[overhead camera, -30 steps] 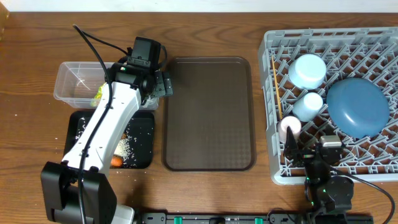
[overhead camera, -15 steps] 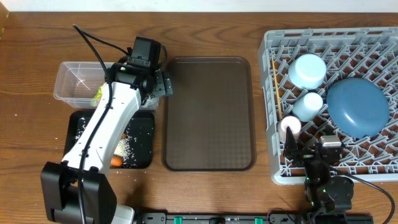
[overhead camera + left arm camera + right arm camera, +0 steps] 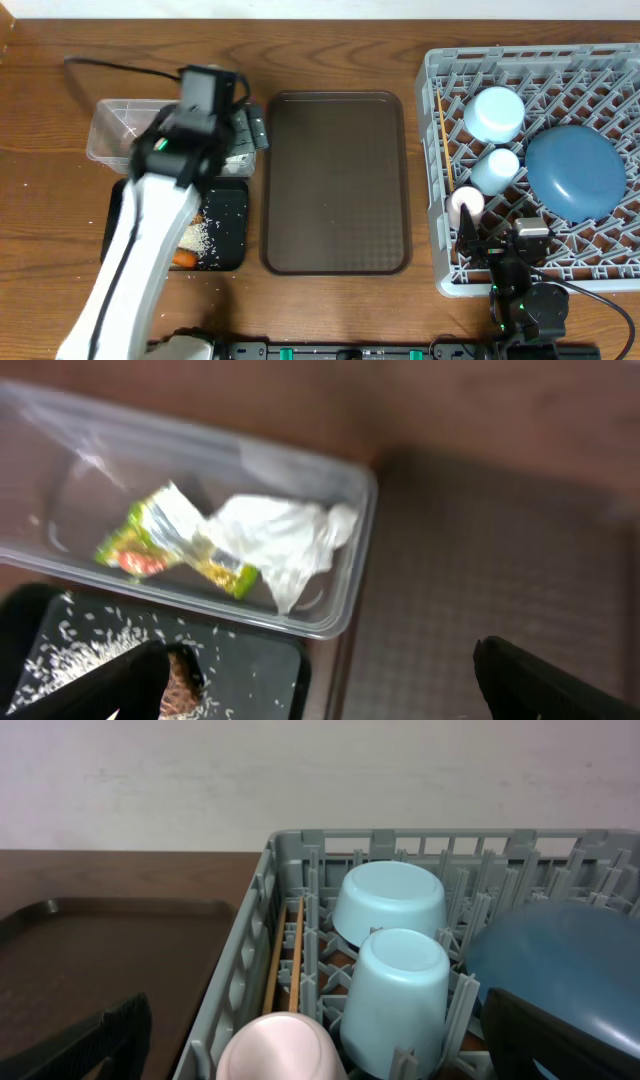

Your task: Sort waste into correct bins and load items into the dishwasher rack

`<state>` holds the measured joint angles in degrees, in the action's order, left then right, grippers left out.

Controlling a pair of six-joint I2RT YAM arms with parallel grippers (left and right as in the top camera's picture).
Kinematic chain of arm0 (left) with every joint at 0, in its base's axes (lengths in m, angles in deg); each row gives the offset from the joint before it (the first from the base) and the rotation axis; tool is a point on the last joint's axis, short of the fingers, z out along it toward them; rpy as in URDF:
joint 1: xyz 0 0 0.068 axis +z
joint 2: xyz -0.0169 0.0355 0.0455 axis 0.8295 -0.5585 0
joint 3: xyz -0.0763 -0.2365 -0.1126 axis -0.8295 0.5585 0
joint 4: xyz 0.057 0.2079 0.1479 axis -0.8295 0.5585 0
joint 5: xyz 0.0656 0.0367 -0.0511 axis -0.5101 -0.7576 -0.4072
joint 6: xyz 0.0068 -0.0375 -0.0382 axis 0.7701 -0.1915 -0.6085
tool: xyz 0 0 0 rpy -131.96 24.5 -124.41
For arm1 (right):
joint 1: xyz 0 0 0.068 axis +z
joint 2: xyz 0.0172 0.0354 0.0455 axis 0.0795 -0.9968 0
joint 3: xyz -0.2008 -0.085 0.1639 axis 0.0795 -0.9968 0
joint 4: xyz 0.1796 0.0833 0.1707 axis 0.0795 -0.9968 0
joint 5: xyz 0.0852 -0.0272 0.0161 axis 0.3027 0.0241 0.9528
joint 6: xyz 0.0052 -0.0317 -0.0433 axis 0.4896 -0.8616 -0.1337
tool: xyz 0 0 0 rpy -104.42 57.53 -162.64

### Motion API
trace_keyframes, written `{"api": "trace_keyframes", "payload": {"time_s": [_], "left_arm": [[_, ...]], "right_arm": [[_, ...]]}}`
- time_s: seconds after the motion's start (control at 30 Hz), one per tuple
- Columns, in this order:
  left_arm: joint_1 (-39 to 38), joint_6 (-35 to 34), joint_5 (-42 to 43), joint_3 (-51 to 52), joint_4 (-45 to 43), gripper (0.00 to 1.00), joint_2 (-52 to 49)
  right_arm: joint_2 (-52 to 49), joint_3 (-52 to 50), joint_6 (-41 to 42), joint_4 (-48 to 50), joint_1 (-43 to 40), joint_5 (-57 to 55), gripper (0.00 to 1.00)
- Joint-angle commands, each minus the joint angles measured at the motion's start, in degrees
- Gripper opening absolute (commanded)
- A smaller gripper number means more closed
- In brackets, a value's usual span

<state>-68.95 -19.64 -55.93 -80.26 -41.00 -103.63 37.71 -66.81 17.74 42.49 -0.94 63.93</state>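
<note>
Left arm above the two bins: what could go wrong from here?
The open left gripper is well above the clear tub; on the way down it could clip the rim and shove the tub. A knock to the black tray beside it might scatter the loose rice onto the table.

Left arm (image 3: 150,225): blurred overhead, stretched from 7 o'clock toward 10 o'clock. Left gripper (image 3: 320,658): jaws wide, empty. Right arm (image 3: 525,300): folded at 5 o'clock. Right gripper (image 3: 320,1028): jaws wide, empty.
</note>
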Motion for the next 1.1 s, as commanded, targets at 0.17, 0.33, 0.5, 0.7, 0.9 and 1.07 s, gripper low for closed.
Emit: {"api": "trace_keyframes", "payload": {"time_s": [0.17,0.33,0.5,0.7,0.9,1.07], "left_arm": [[-0.02,1.40,-0.81,0.09,4.70,0.98,20.41],[-0.02,1.14,-0.52,1.84,10.36,0.98,30.18],[-0.02,0.72,-0.46,12.57,9.03,0.98,41.90],[-0.02,0.70,-0.44,30.86,-4.09,0.98,53.66],[-0.02,0.72,-0.46,49.05,-30.12,0.98,58.40],[-0.02,0.72,0.85,63.43,-55.04,0.98,59.69]], "right_arm": [[0.39,-0.09,-0.87,-0.24,-1.55,0.22,0.99],[0.39,-0.09,-0.87,-0.24,-1.55,0.22,0.99],[0.37,-0.09,-0.87,-0.24,-1.55,0.22,0.99],[0.37,-0.09,-0.87,-0.24,-1.55,0.22,0.99],[0.35,-0.09,-0.87,-0.24,-1.55,0.22,0.99],[0.35,-0.09,-0.87,-0.24,-1.55,0.22,0.99]]}}
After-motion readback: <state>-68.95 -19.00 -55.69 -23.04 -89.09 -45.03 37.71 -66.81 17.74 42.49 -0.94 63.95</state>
